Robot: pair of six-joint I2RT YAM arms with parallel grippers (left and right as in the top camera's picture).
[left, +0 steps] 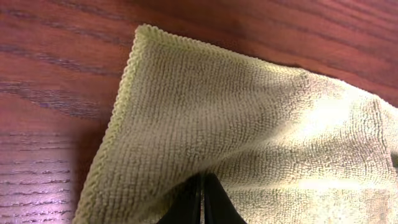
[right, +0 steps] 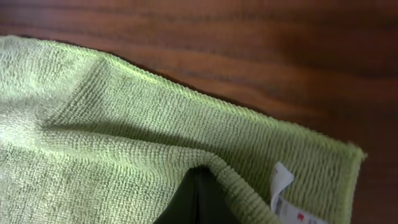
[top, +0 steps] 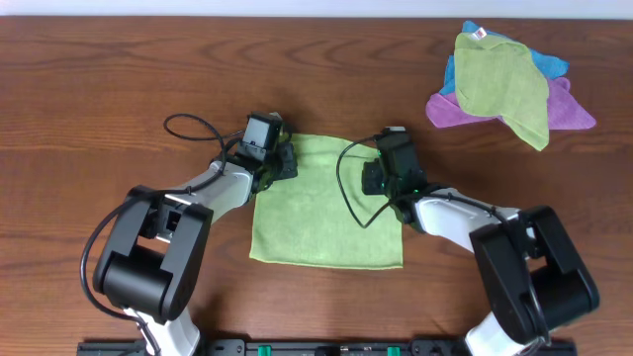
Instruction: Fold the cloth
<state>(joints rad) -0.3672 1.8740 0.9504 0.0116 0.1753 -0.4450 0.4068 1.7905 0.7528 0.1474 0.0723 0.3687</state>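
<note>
Cloth: flat on the table, between both arms.
Left gripper: fingers pressed together, pinching the cloth near its far left corner.
Right gripper: fingers together, pinching a fold near the far right corner, beside a white tag.

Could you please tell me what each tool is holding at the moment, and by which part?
Both hold the cloth: the left tool pinches it near its far left corner, the right tool near its far right corner.
</note>
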